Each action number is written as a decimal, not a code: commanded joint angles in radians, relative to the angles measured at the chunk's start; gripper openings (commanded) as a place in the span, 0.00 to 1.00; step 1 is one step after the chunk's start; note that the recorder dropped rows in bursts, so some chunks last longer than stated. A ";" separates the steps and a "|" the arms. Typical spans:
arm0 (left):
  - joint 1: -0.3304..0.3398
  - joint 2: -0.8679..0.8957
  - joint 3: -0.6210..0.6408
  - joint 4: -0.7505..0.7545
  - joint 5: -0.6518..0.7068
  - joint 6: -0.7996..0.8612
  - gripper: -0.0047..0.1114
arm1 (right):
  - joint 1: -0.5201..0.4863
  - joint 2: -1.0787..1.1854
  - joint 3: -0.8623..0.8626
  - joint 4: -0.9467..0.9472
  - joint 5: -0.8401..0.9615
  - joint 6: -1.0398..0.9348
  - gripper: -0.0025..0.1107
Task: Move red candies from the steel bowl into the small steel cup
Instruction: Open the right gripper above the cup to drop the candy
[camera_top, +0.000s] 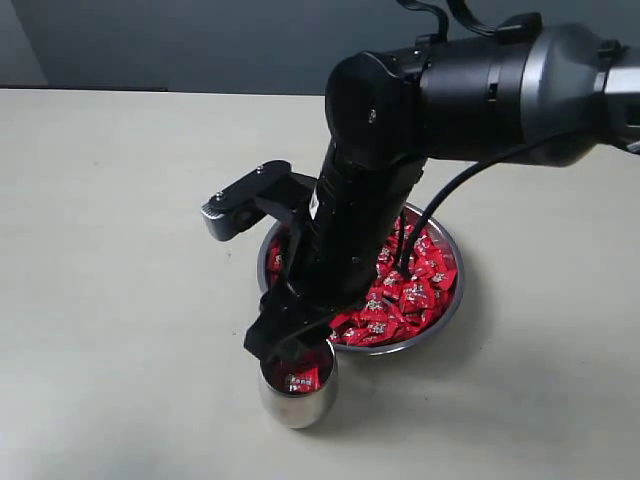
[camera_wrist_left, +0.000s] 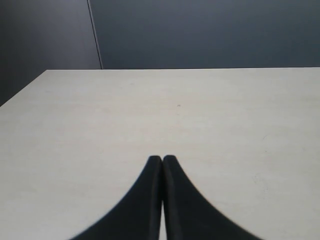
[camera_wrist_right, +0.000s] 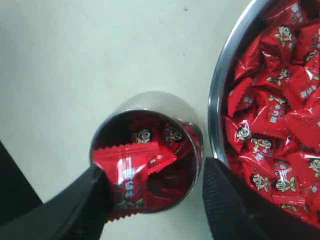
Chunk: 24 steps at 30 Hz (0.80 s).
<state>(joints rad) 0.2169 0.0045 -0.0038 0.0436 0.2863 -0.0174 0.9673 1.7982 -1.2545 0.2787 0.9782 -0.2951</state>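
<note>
The steel bowl (camera_top: 455, 300) holds many red candies (camera_top: 415, 290); the right wrist view shows its rim (camera_wrist_right: 216, 100) and candies (camera_wrist_right: 275, 100). The small steel cup (camera_top: 297, 400) stands just in front of the bowl with candies inside. My right gripper (camera_top: 290, 345) hangs directly over the cup (camera_wrist_right: 150, 102), open (camera_wrist_right: 155, 172). One red candy (camera_wrist_right: 131, 172) is up above the cup's mouth against one finger (camera_wrist_right: 85, 205); the other finger (camera_wrist_right: 225, 200) is well clear of it. My left gripper (camera_wrist_left: 162, 159) is shut and empty above bare table, out of the exterior view.
The pale table (camera_top: 120, 200) stretches around the bowl and cup. My right arm (camera_top: 480, 90) reaches in from the upper right and covers part of the bowl. A dark wall (camera_wrist_left: 200, 30) stands behind the table's far edge.
</note>
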 joint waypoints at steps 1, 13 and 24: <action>0.001 -0.004 0.004 0.001 -0.002 -0.003 0.04 | 0.002 -0.001 -0.009 -0.015 0.012 -0.008 0.49; 0.001 -0.004 0.004 0.001 -0.002 -0.003 0.04 | 0.010 0.008 -0.013 -0.005 0.009 -0.018 0.49; 0.001 -0.004 0.004 0.001 -0.002 -0.003 0.04 | 0.010 -0.001 -0.048 -0.009 0.011 0.112 0.49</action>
<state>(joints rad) 0.2169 0.0045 -0.0038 0.0436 0.2863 -0.0174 0.9754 1.8087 -1.2895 0.2879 1.0096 -0.2006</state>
